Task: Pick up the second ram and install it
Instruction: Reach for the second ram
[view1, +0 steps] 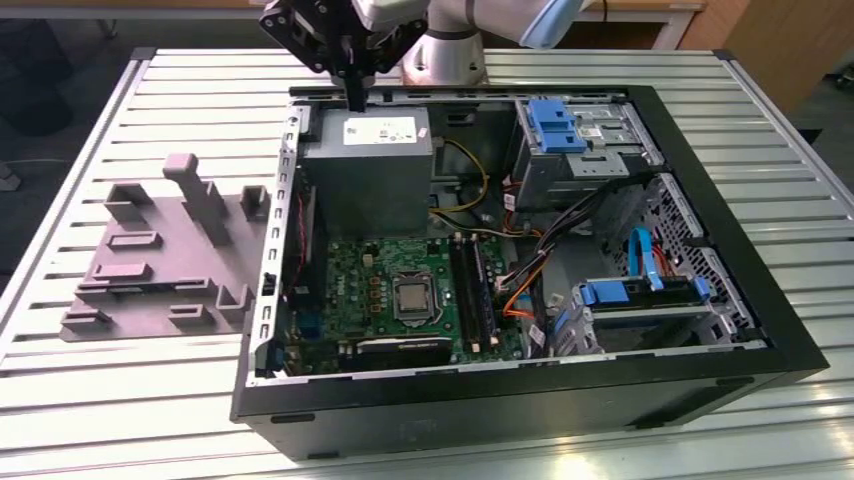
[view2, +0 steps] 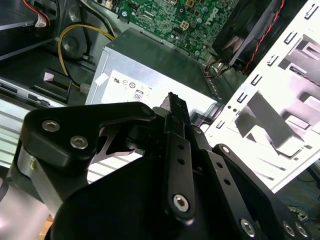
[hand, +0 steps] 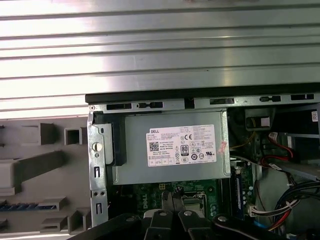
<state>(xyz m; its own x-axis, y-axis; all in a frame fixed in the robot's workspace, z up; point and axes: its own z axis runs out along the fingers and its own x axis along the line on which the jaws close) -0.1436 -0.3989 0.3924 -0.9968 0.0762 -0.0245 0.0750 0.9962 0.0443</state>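
My gripper (view1: 356, 97) hangs over the far edge of the open computer case (view1: 747, 330), just above the grey power supply (view1: 366, 150). Its black fingers are pressed together with nothing between them, as both wrist views show (view2: 173, 102) (hand: 172, 194). A bluish strip that looks like the second ram (hand: 22, 206) lies in a slot of the grey fixture (view1: 160, 260), outside the case and well away from the gripper. On the green motherboard (view1: 387, 290) the long black slots (view1: 470, 285) run beside the processor socket.
The case lies on its side on a slatted metal table (view1: 134, 400). Blue drive-bay clips (view1: 554, 125) and a drive cage (view1: 641, 300) fill the exterior view's right half. Loose cables (view1: 527, 290) cross near the slots. The arm's base (view1: 447, 55) stands behind the case.
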